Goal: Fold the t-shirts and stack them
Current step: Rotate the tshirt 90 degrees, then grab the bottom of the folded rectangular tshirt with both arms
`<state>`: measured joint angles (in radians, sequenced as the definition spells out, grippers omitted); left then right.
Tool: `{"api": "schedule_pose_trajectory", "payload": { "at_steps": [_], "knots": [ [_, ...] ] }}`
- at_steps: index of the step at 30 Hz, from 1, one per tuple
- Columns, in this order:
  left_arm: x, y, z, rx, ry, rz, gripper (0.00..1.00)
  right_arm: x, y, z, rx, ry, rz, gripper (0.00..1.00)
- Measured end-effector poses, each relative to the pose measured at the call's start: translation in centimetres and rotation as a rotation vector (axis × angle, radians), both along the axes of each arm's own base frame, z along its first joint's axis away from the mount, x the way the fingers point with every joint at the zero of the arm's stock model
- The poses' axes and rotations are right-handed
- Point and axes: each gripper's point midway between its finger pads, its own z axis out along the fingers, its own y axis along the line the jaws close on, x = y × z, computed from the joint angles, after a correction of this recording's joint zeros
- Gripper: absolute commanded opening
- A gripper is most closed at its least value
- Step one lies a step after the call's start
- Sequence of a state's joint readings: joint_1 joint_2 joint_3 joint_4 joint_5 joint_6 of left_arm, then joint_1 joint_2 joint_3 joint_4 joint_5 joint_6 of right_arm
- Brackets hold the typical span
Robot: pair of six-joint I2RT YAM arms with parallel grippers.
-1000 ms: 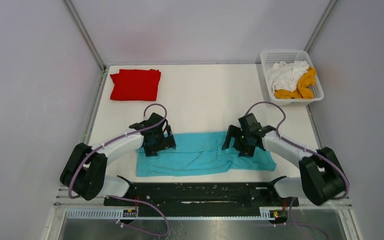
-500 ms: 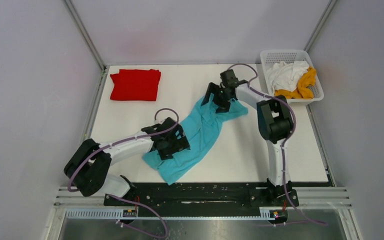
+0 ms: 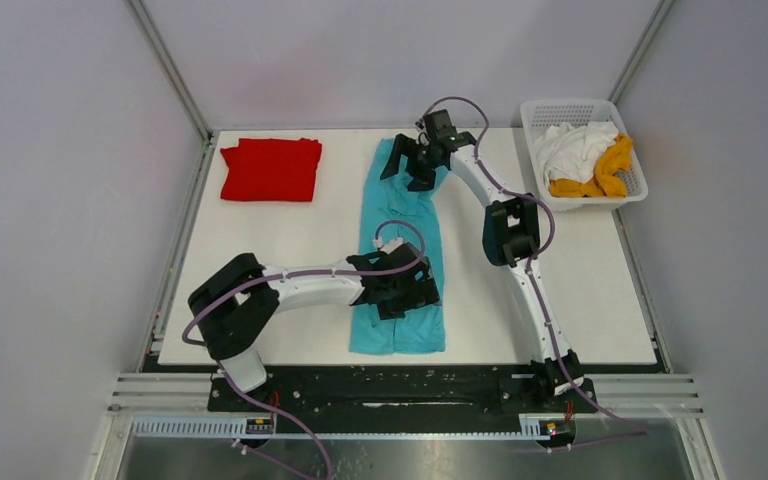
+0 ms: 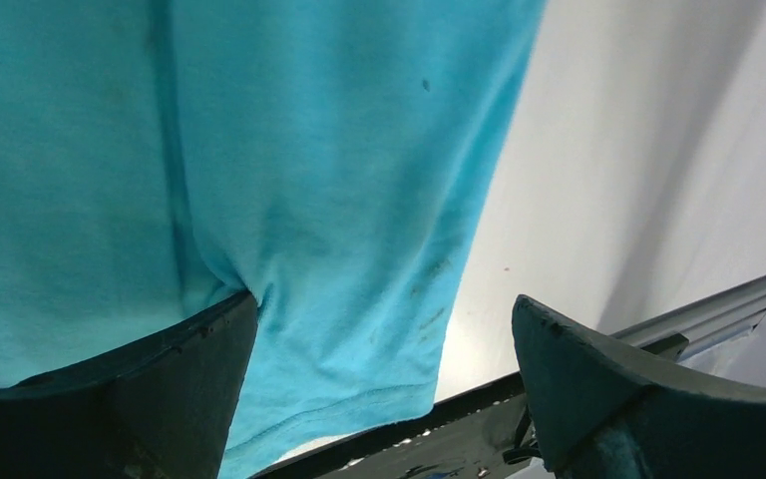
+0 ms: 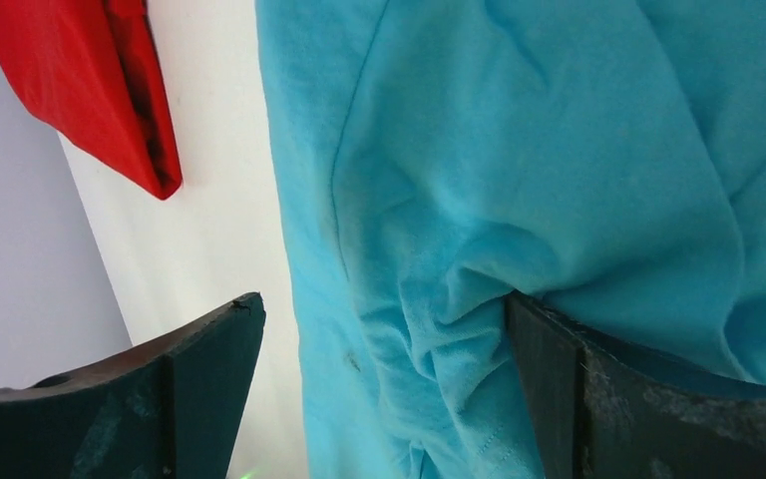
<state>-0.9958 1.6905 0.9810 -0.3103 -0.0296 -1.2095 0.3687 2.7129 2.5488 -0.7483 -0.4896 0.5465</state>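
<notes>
The turquoise shirt (image 3: 400,200) lies stretched in a long strip, probably laid flat for folding. Its near end sits under the left gripper (image 4: 379,329) and its far end under the right gripper (image 5: 384,319). Both grippers gape wide, gripping nothing.

Hidden beneath the left pincer (image 3: 410,296) and right pincer (image 3: 407,171): patches of the turquoise t-shirt (image 3: 400,212). Cut off at wrist-view edges, like the red t-shirt (image 5: 70,80). Too bunched in the basket (image 3: 532,108) to outline white t-shirt (image 3: 572,148) or mustard t-shirt (image 3: 611,165).

Turquoise t-shirt (image 3: 400,200) soft matt cloth, tabletop (image 3: 580,280) smooth matt white, basket (image 3: 570,103) plastic lattice
</notes>
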Motion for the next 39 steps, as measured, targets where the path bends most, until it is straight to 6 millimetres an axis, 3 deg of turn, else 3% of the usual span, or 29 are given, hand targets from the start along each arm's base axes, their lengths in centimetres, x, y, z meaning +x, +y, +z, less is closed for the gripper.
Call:
{"api": "schedule_pose_trajectory", "payload": {
  "at_steps": [6,10,13,15,18,20,21,23,24,27,29,32,34,39],
  "knots": [
    [-0.4,-2.7,1.4,-0.028,-0.046,-0.048,0.99,1.6,-0.2,0.5,-0.032,-0.11,0.016,0.99],
    [0.3,-3.0,3.4,-0.043,-0.113,-0.058,0.99,2.6,-1.5,3.2,-0.109,-0.225,0.032,0.99],
    [0.5,-2.1,6.4,-0.064,-0.187,-0.073,0.99,2.0,-3.5,8.2,-0.19,-0.325,0.027,0.99],
    [0.2,-0.9,9.2,-0.099,-0.249,-0.078,0.99,0.5,-5.4,12.9,-0.233,-0.397,0.004,1.0],
    [-0.9,2.5,11.7,-0.129,-0.317,-0.06,0.99,-3.3,-8.2,20.5,-0.234,-0.53,-0.058,1.0],
    [-2.2,6.1,11.6,-0.111,-0.336,-0.041,0.99,-7.0,-10.0,23.2,-0.215,-0.594,-0.096,1.0],
    [-2.7,7.7,11.2,-0.092,-0.338,-0.032,0.99,-8.6,-10.7,23.6,-0.206,-0.611,-0.113,0.99],
    [-3.7,10.5,10.0,-0.049,-0.329,-0.009,0.99,-12.6,-12.2,22.7,-0.177,-0.618,-0.148,0.99],
    [-4.1,11.9,9.0,-0.023,-0.32,0.003,0.99,-14.6,-12.9,21.0,-0.168,-0.593,-0.163,1.0],
    [-5.2,15.4,5.6,0.051,-0.269,0.033,0.99,-19.8,-14.1,13.8,-0.163,-0.44,-0.183,1.0],
    [-5.6,16.6,3.8,0.085,-0.232,0.042,0.99,-23.8,-14.6,7.8,-0.156,-0.277,-0.182,1.0],
    [-5.9,17.6,1.6,0.128,-0.157,0.05,0.9,-29.5,-14.9,2.0,-0.145,-0.074,-0.169,1.0],
    [-5.8,17.7,0.8,0.147,-0.125,0.049,0.85,-32.6,-14.6,0.3,-0.138,-0.004,-0.143,0.97],
    [-5.7,16.6,-0.2,0.125,-0.076,0.025,0.7,-36.2,-11.8,0.9,-0.069,0.006,-0.044,0.89]
  ]
}}
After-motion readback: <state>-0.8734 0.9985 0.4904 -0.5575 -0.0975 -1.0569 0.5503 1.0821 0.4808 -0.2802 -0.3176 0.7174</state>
